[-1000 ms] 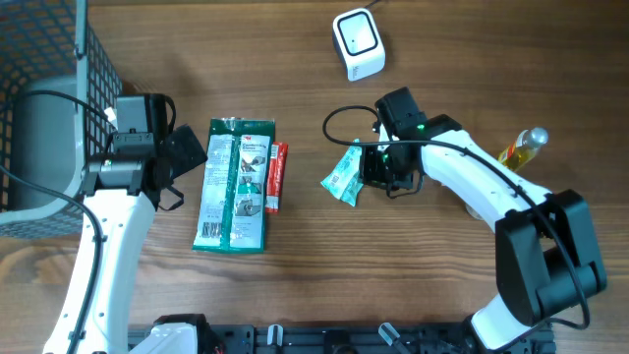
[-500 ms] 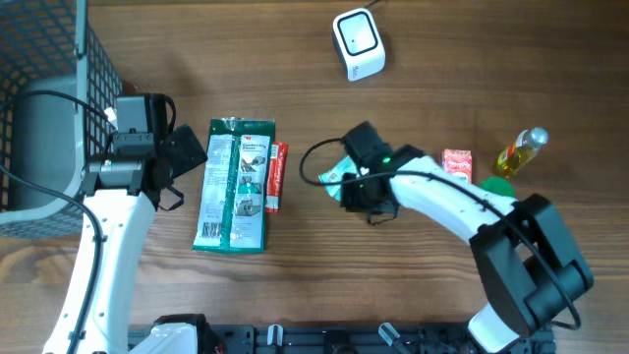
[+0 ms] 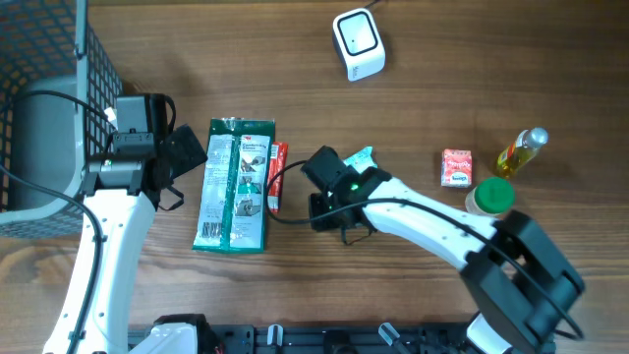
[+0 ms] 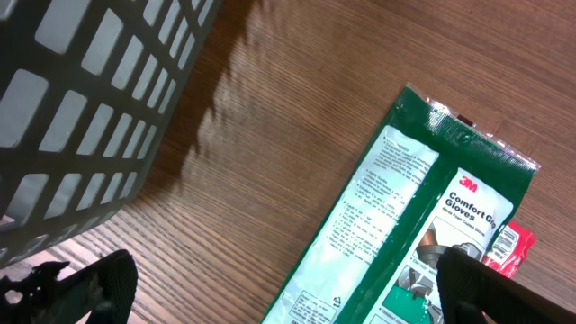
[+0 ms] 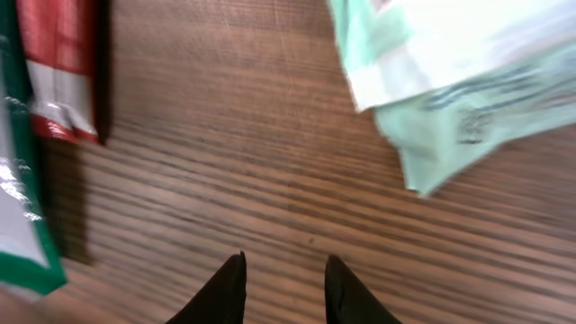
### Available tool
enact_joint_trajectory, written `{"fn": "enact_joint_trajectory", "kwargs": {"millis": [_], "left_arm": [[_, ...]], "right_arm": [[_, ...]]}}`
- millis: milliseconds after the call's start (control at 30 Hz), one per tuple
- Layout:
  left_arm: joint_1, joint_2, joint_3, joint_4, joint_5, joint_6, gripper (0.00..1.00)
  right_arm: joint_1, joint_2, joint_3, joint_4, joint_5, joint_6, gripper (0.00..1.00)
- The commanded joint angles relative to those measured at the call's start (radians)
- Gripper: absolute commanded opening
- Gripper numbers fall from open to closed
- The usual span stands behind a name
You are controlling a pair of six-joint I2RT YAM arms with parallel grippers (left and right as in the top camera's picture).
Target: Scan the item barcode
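Brown wood-grain bench (image 3: 511,59), grain running side to side, fills the overhead view edge to edge. Light soft, even. Dark plastic basket (image 3: 93,49) at far left casts a jagged shadow.

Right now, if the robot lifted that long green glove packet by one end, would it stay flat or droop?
Probably droop: the green glove packet looks like a thin, flat film bag with crimped ends. It is likely light for its size. Its glossy surface may slide easily on the wood table.
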Motion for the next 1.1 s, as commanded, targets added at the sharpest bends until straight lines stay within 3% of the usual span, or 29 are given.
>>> {"fn": "enact_joint_trajectory", "kwargs": {"millis": [0, 167, 300, 367, 467, 533, 633, 700, 800, 933, 1000, 1067], "left_arm": [[0.004, 0.002, 0.009, 0.002, -0.013, -0.013, 1.00], [0.004, 0.002, 0.009, 0.002, -0.013, -0.013, 1.00], [0.004, 0.002, 0.009, 0.002, -0.013, -0.013, 1.00], [0.004, 0.002, 0.009, 0.002, -0.013, -0.013, 1.00], [0.004, 0.002, 0.009, 0.002, -0.013, -0.013, 1.00], [0.004, 0.002, 0.009, 0.002, -0.013, -0.013, 1.00], [0.004, 0.002, 0.009, 0.002, -0.013, -0.013, 1.00], [0.004, 0.002, 0.009, 0.002, -0.013, -0.013, 1.00], [0.004, 0.002, 0.009, 0.002, -0.013, -0.013, 1.00], [0.004, 0.002, 0.009, 0.002, -0.013, -0.013, 1.00], [0.004, 0.002, 0.009, 0.002, -0.013, -0.013, 1.00], [0.004, 0.002, 0.009, 0.002, -0.013, -0.013, 1.00]], "right_arm": [[-0.028, -0.115, 0.048, -0.040, 0.112, -0.024, 0.30], [-0.043, -0.150, 0.045, -0.145, 0.253, -0.022, 0.22], [-0.046, -0.133, 0.015, -0.156, 0.345, 0.036, 0.08], [-0.054, -0.126, -0.001, -0.150, 0.397, 0.053, 0.08], [-0.092, -0.122, -0.009, -0.090, 0.414, -0.049, 0.16], [-0.153, -0.122, 0.031, -0.084, 0.282, -0.199, 0.26], [-0.279, -0.122, 0.137, -0.177, 0.098, -0.270, 0.43], [-0.349, -0.122, 0.173, -0.190, 0.045, -0.325, 0.48], [-0.428, -0.116, 0.155, -0.138, 0.033, -0.367, 0.46], [-0.454, -0.073, 0.130, -0.045, 0.029, -0.409, 0.47], [-0.455, -0.037, 0.130, -0.003, -0.053, -0.480, 0.60], [-0.455, -0.012, 0.130, 0.008, -0.146, -0.497, 0.64]]}}
